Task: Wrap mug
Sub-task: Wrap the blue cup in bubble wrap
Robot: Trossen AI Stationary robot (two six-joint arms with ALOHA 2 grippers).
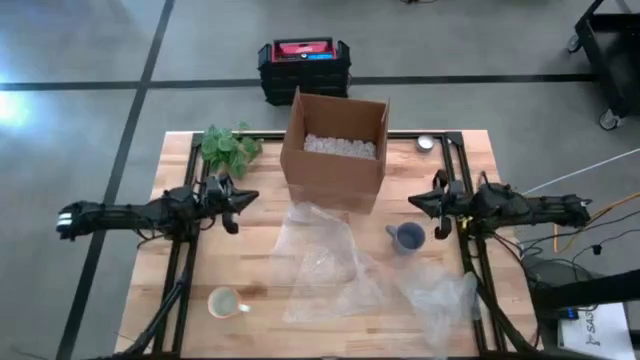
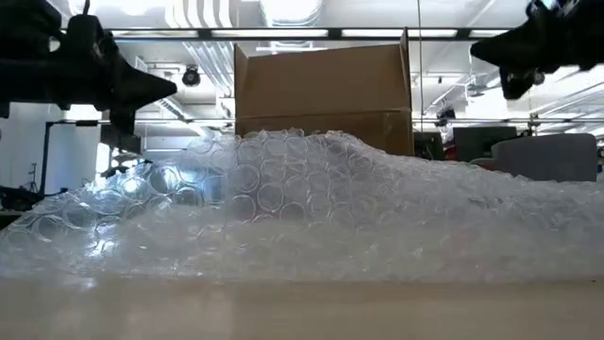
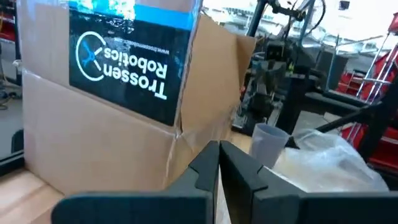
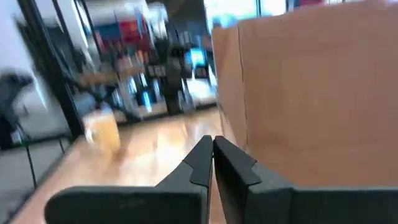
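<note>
Blue mug (image 1: 407, 237) sits just beside the right end effector (image 1: 418, 203).

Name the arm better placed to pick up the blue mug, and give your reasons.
Right, probably. The right gripper hangs just beside the blue mug, while the left gripper sits across the bubble wrap, on the far side of the cardboard box. Both are shut and empty.
</note>
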